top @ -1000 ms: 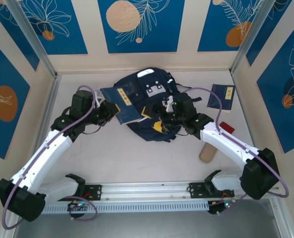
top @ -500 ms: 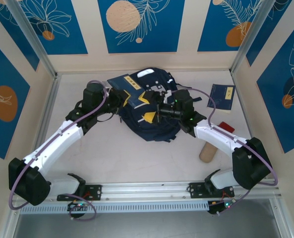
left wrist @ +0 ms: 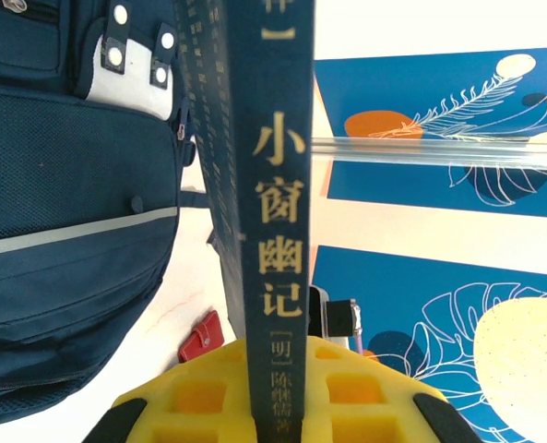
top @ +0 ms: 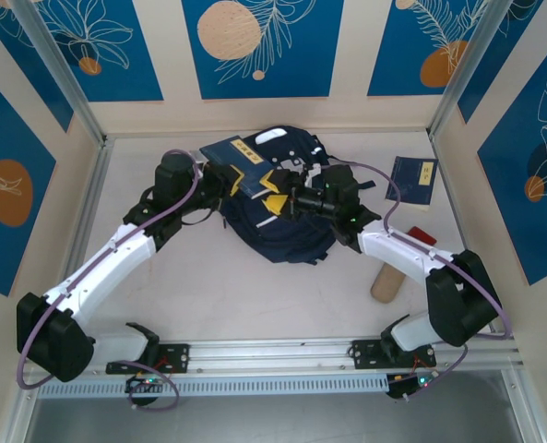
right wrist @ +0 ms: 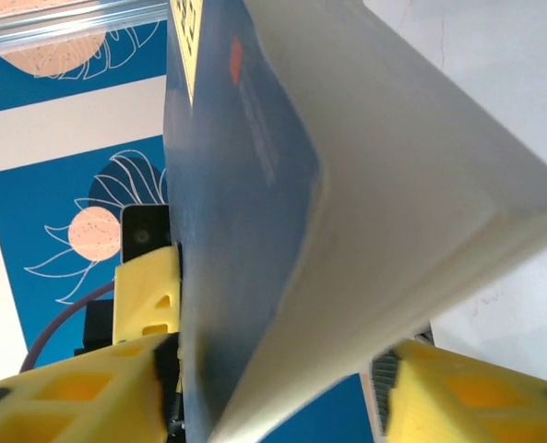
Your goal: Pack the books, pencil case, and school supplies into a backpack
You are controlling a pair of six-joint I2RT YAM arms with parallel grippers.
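My left gripper [top: 229,180] is shut on a thin navy book [top: 241,157] and holds it over the dark navy backpack [top: 287,231]. In the left wrist view the book's spine with gold characters [left wrist: 278,185] stands clamped between the yellow fingers [left wrist: 176,406], with the backpack [left wrist: 61,185] to the left. My right gripper [top: 275,191] straddles the book's other end. In the right wrist view its left finger [right wrist: 70,388] lies against the blue cover [right wrist: 245,185], and its right finger [right wrist: 476,388] stands a gap away from the white page edge. A second navy book [top: 411,178] lies flat at the right.
A small red case [top: 423,236] lies on the table right of the backpack, also seen past the book [left wrist: 202,337]. A wooden cylinder [top: 385,281] lies beside the right forearm. Patterned walls close in the back and sides, and a metal rail [top: 273,355] runs along the front.
The left gripper carried the book up over the backpack and now holds still. The right gripper swung up to the book, and its jaws have narrowed around it.
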